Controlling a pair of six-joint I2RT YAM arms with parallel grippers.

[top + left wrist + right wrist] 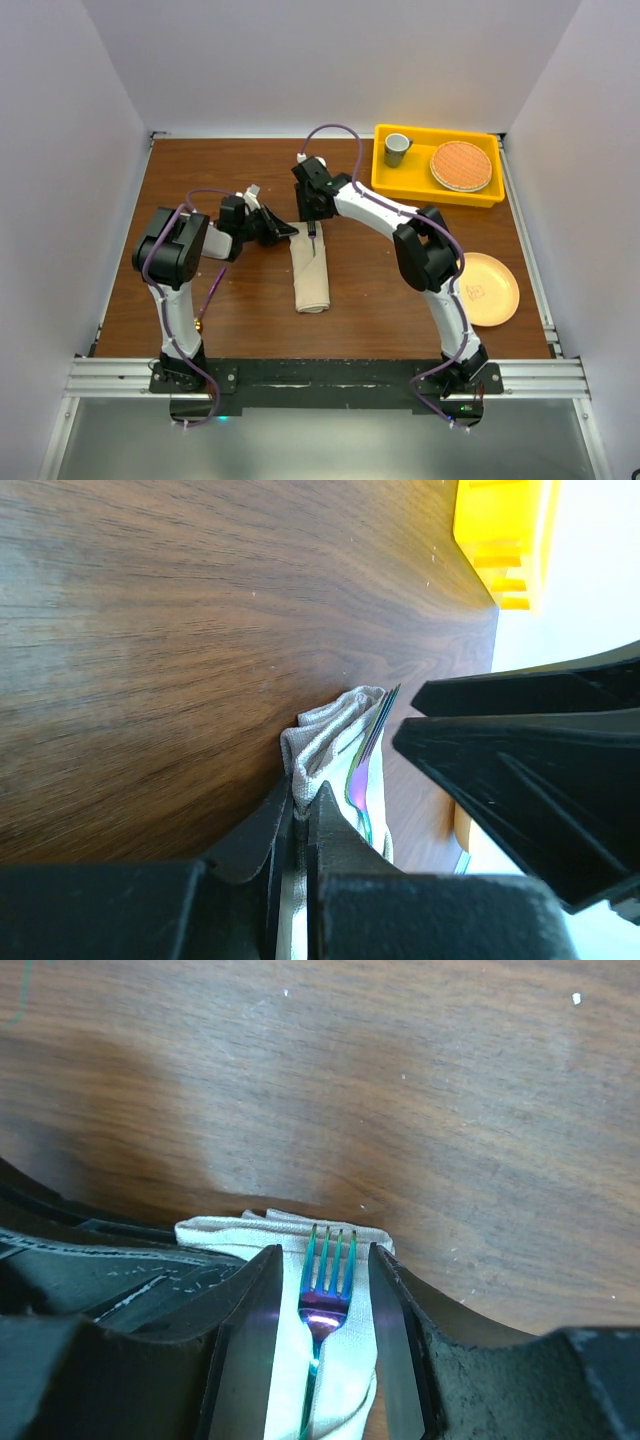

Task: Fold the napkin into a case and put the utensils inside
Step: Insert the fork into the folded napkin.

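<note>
Top external view: the folded napkin [311, 282] lies on the table [220, 170]. The left gripper [288, 232] is clamped on its far left corner. The right gripper [314, 224], jaws apart, straddles the fork [328, 1295] tucked in the fold. A yellow tray [415, 176] sits beyond.
</note>
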